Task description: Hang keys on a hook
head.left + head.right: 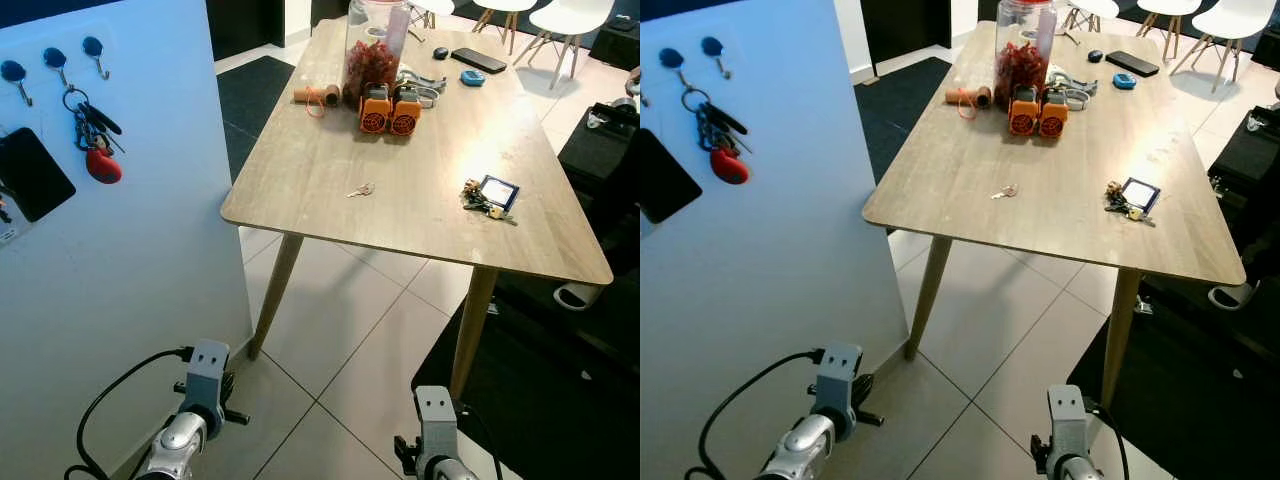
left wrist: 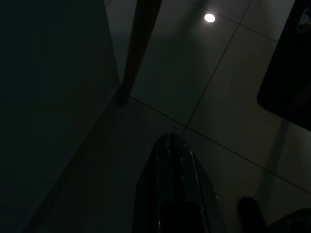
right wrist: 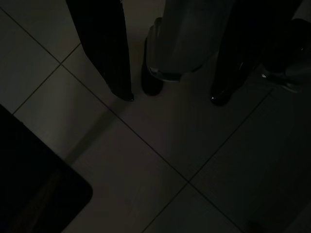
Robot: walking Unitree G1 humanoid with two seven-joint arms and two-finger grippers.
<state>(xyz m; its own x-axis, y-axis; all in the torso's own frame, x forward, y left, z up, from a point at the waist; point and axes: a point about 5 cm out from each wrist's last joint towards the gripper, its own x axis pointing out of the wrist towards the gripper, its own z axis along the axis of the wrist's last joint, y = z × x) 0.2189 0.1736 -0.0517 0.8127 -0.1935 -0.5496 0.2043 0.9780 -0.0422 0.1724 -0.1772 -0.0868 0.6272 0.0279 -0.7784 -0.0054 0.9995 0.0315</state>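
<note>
Both arms hang idle over the floor, left gripper (image 2: pixel 170 145) jaws together, right gripper (image 3: pixel 170 97) jaws apart; keys (image 1: pixel 487 200) lie on the surface (image 1: pixel 330 215), spare hook (image 1: pixel 95 50) awaits on the board (image 1: pixel 150 250).

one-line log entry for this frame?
phase: idle, arms down | left gripper: shut, empty | right gripper: open, empty | key bunch: on table | hook: free
</note>
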